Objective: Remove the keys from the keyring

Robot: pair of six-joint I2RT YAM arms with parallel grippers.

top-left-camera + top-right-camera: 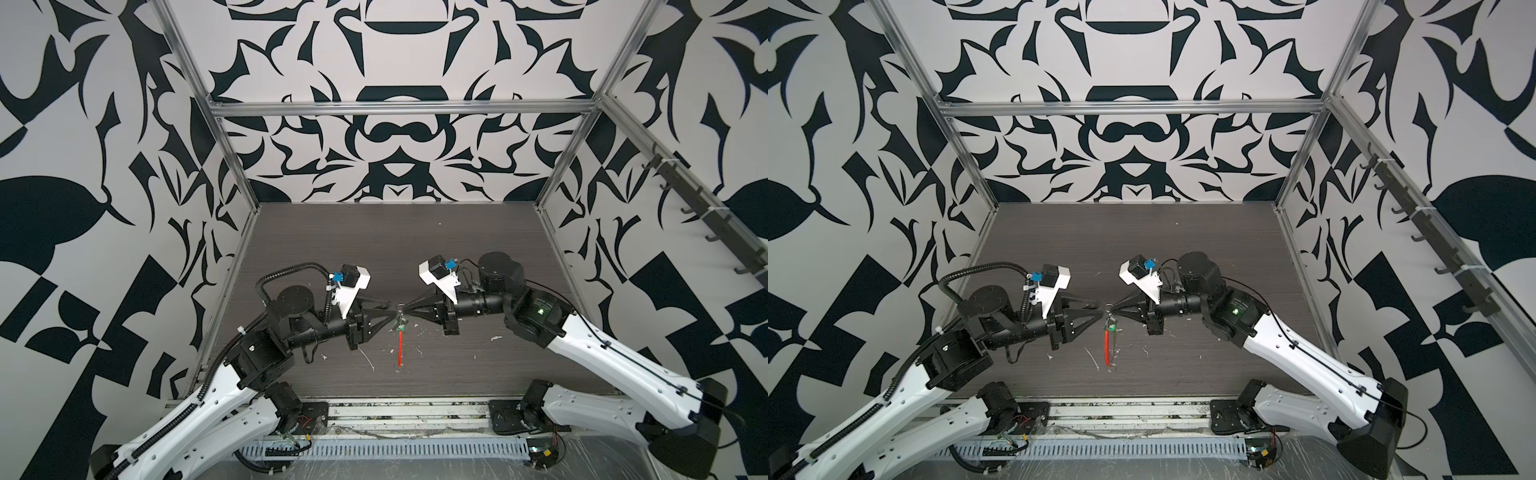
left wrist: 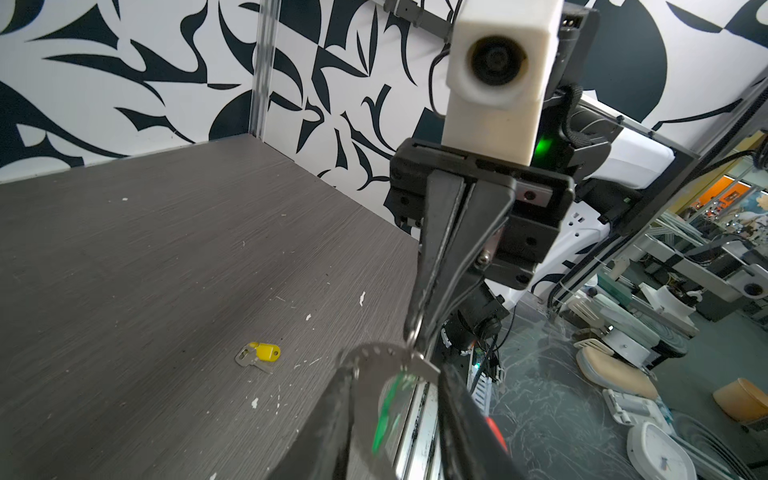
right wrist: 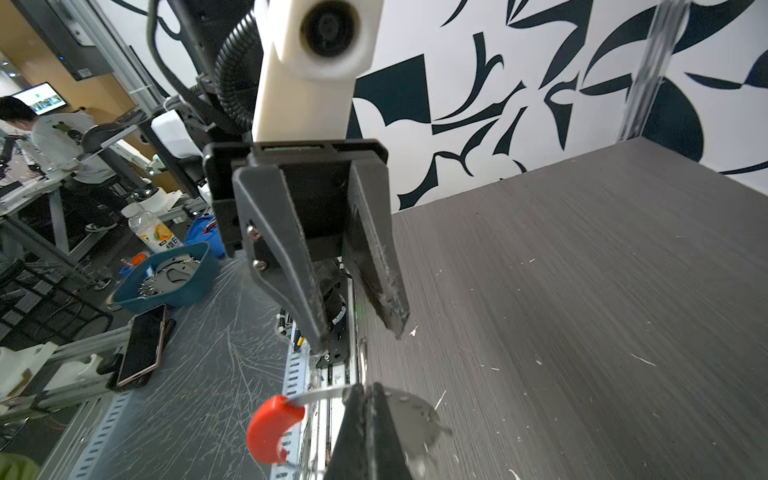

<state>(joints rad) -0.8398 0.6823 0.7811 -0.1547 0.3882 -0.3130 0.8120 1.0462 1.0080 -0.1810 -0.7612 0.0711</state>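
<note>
The keyring (image 1: 400, 332) hangs over mid-table between both grippers, its red sleeve (image 1: 399, 349) (image 1: 1106, 347) (image 3: 270, 428) pointing down. My right gripper (image 1: 405, 308) (image 3: 365, 388) is shut on the ring's silver band near the top. A key with a green head (image 1: 400, 328) (image 2: 390, 403) dangles from the ring. My left gripper (image 1: 390, 312) (image 2: 399, 374) stands open, jaws on either side of the band and the green key. A key with a yellow head (image 2: 259, 354) lies loose on the table, shown only in the left wrist view.
The dark wood-grain table (image 1: 374, 249) carries white flecks. Aluminium frame posts and patterned walls close in three sides. A metal rail and slotted cable duct (image 1: 374, 449) run along the front. Off the table lie a blue bin (image 3: 166, 282) and a phone (image 3: 143, 345).
</note>
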